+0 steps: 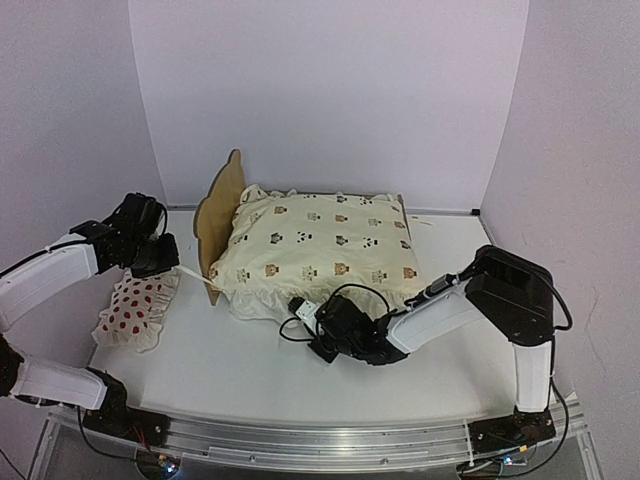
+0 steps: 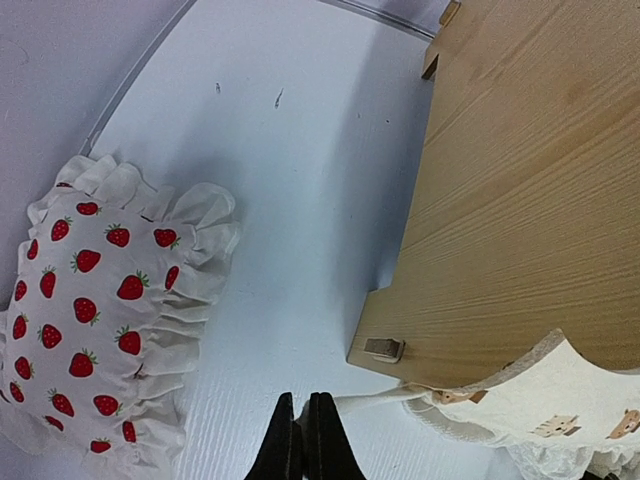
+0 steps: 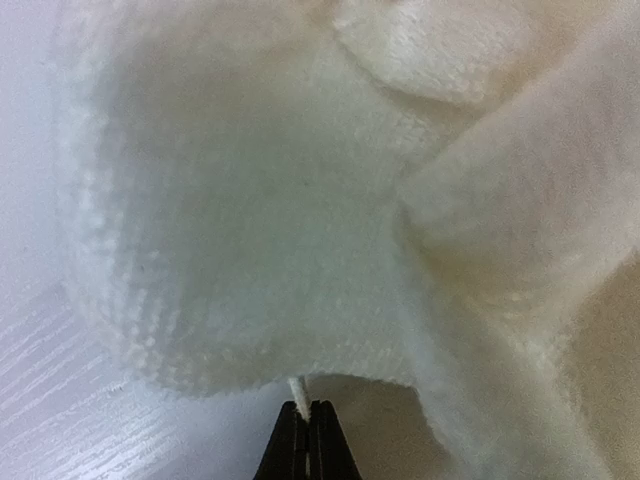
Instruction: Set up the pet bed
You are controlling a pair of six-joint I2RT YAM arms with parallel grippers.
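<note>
The pet bed stands at the table's middle, its plywood bear-ear headboard on the left; the headboard fills the right of the left wrist view. The cream bear-print cushion lies on top and hides the rails and the grey base. My left gripper is left of the headboard's foot, shut on a white tie string that runs taut from the cushion's corner. My right gripper is at the cushion's front ruffle, shut on a short white tie.
A small white ruffled pillow with red strawberries lies on the table left of the bed, just below my left gripper; it shows in the left wrist view. White walls close the back and both sides.
</note>
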